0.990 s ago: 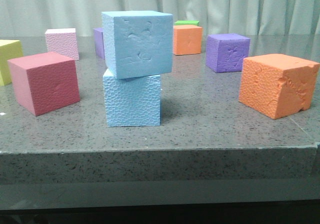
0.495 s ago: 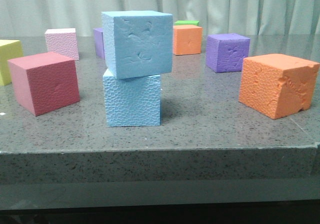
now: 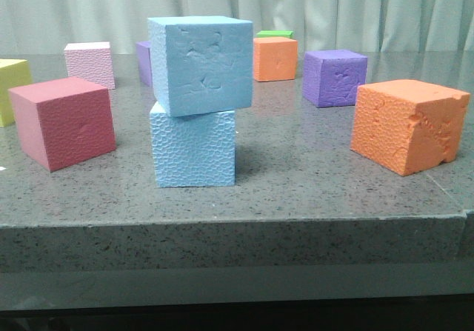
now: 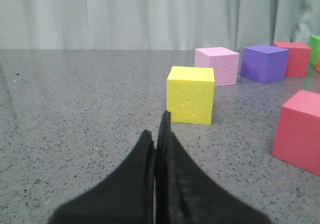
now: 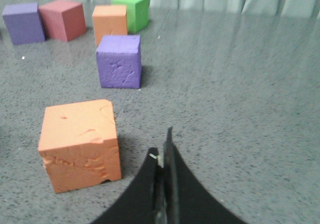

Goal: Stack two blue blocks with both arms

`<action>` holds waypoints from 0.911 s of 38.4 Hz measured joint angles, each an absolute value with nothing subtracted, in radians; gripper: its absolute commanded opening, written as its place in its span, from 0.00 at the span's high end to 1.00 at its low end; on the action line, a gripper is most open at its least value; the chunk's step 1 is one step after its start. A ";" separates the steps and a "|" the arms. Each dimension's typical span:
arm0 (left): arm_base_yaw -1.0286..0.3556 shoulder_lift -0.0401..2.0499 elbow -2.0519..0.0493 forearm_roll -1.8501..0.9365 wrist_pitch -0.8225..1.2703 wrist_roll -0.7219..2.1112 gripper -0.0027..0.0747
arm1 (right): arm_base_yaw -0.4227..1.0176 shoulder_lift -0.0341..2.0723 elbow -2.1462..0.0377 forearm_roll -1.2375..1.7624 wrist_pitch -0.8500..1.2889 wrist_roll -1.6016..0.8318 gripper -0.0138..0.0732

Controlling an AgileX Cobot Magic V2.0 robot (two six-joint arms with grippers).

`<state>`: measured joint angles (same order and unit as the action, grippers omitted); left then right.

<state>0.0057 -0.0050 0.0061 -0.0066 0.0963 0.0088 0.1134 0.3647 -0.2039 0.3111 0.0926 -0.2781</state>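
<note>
In the front view the smoother, gouged blue block [image 3: 201, 63] sits on top of the pebbled blue block [image 3: 193, 146], turned a little and overhanging it, near the table's front edge. Neither gripper shows in the front view. In the left wrist view my left gripper [image 4: 158, 129] is shut and empty above the table, short of a yellow cube [image 4: 190, 94]. In the right wrist view my right gripper [image 5: 162, 149] is shut and empty, beside a large orange cube [image 5: 80, 143]. The blue blocks are out of view in both wrist views.
Front view: a red cube [image 3: 64, 122] and a yellow cube [image 3: 11, 88] at left, a large orange cube [image 3: 409, 124] at right, pink [image 3: 89, 64], purple [image 3: 335, 76], orange [image 3: 275, 58] and green [image 3: 275, 34] cubes behind. The table's front edge [image 3: 237, 223] is close.
The whole front view has shifted a few pixels to the left. The blue stack stands as before.
</note>
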 measured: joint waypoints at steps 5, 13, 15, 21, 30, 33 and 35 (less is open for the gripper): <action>0.006 -0.005 0.006 -0.007 0.096 0.009 0.99 | 0.066 0.217 -0.097 0.278 0.086 -0.269 0.92; 0.006 -0.005 0.006 -0.007 0.096 0.009 0.99 | 0.008 0.049 0.010 0.217 0.094 -0.171 0.92; 0.006 -0.005 0.006 -0.007 0.096 0.009 0.99 | 0.006 0.021 0.022 0.210 0.103 -0.143 0.92; 0.006 -0.005 0.006 -0.007 0.096 0.009 0.99 | 0.004 -0.010 0.027 0.174 0.163 -0.105 0.92; 0.006 -0.005 0.006 -0.007 0.096 0.009 0.99 | 0.004 -0.010 0.027 0.163 0.195 -0.101 0.92; 0.006 -0.005 0.006 -0.007 0.096 0.009 0.99 | 0.004 -0.010 0.027 0.163 0.197 -0.101 0.92; 0.006 -0.005 0.006 -0.007 0.096 0.009 0.99 | 0.004 -0.010 0.027 0.163 0.197 -0.101 0.92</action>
